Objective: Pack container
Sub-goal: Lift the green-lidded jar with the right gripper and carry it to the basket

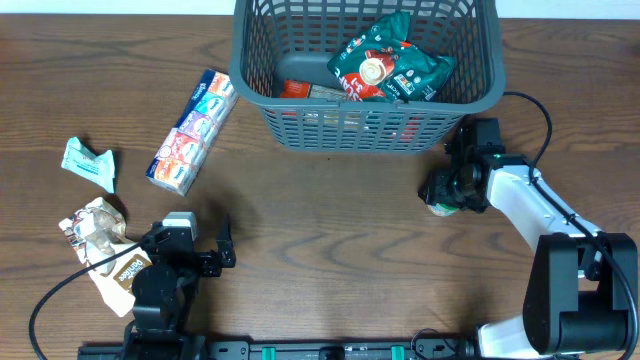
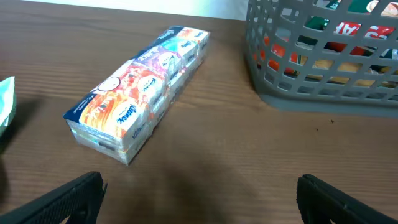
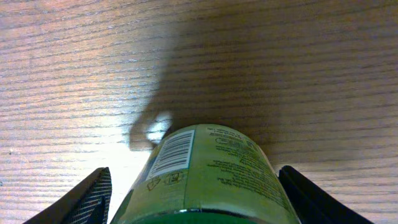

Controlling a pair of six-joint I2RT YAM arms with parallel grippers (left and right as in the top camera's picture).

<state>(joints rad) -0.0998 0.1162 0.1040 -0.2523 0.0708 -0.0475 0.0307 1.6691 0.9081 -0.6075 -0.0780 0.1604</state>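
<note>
Container (image 1: 330, 128) far-edge, right claw (image 3: 199, 199) seemingly around bottle (image 3: 211, 165)

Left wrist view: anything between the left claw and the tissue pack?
Nothing visible. Only bare table lies between the open left claw and the tissue pack. The container stands off to the right, and a teal packet sits at the left edge, both clear of the straight path.

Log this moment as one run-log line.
container: holds green snack bag | left gripper: open, empty, facing tissue pack | right gripper: straddling green can, grip unclear
</note>
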